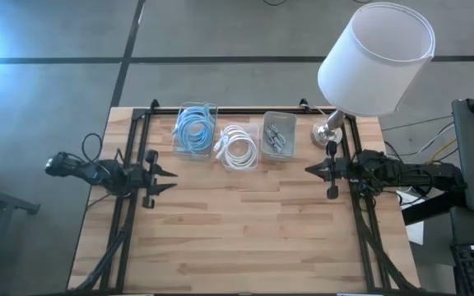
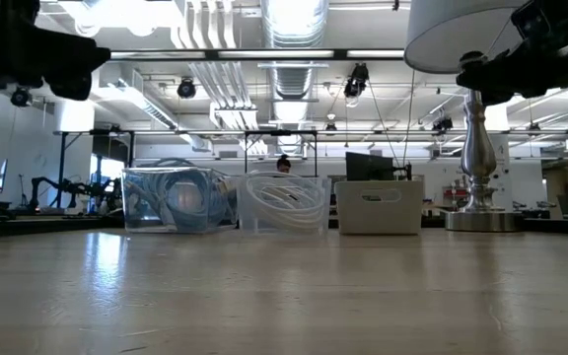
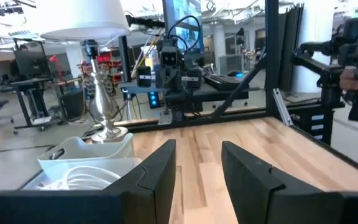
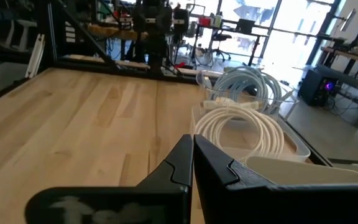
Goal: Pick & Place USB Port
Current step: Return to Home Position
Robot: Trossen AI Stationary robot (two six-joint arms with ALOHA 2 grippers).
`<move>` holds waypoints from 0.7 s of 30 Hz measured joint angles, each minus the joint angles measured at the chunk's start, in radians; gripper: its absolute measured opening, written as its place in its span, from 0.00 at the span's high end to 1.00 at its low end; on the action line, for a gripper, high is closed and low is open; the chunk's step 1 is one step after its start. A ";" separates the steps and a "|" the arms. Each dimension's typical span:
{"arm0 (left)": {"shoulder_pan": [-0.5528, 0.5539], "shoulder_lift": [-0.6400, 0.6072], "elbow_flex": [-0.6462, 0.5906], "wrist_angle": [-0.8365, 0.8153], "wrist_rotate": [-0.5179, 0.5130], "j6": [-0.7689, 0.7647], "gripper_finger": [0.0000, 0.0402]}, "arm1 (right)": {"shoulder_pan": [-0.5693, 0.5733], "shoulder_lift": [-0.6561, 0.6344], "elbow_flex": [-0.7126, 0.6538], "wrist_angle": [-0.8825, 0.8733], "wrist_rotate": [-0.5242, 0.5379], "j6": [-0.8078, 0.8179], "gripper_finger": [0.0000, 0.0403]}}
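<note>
A: Where are the cables lying?
B: Blue cable (image 1: 196, 131) and white cable (image 1: 239, 148) are lying coiled in clear tubs (image 1: 215, 115) at 12 o'clock, the white bin (image 1: 280, 116) sitting just beside them toward 1. They're looking light and floppy, so pinching across several loops seems safest.
A: Grippers?
B: Left gripper (image 1: 169, 180) is hanging at 9 o'clock, fingers apart and empty. Right gripper (image 1: 309, 169) is hanging at 3, fingers pressed together on nothing.

Table (image 1: 245, 230): pale wood, plank stripes, fine grain. Blue cable coil (image 1: 194, 131): sky blue, inside clear bin (image 1: 197, 105). White cable coil (image 1: 239, 148): plain white, second clear bin (image 1: 239, 168). White bin (image 2: 380, 205): opaque off-white. Lamp shade (image 1: 377, 57) white, lamp base (image 1: 327, 131) shiny silver. Left gripper (image 1: 171, 177), right gripper (image 1: 309, 169): black
</note>
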 joint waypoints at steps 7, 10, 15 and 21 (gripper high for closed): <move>0.000 0.002 -0.065 0.091 0.045 -0.023 0.67 | 0.000 0.000 0.000 0.001 0.000 0.001 0.98; 0.000 0.000 -0.065 0.094 0.053 -0.035 0.67 | 0.000 0.000 0.000 0.002 0.000 0.004 0.98; 0.000 0.000 -0.066 0.057 0.050 -0.043 0.67 | 0.000 0.002 0.000 -0.001 0.000 0.005 0.98; 0.000 0.001 -0.067 0.053 0.045 -0.070 0.67 | 0.000 0.003 0.000 -0.002 0.000 0.024 0.98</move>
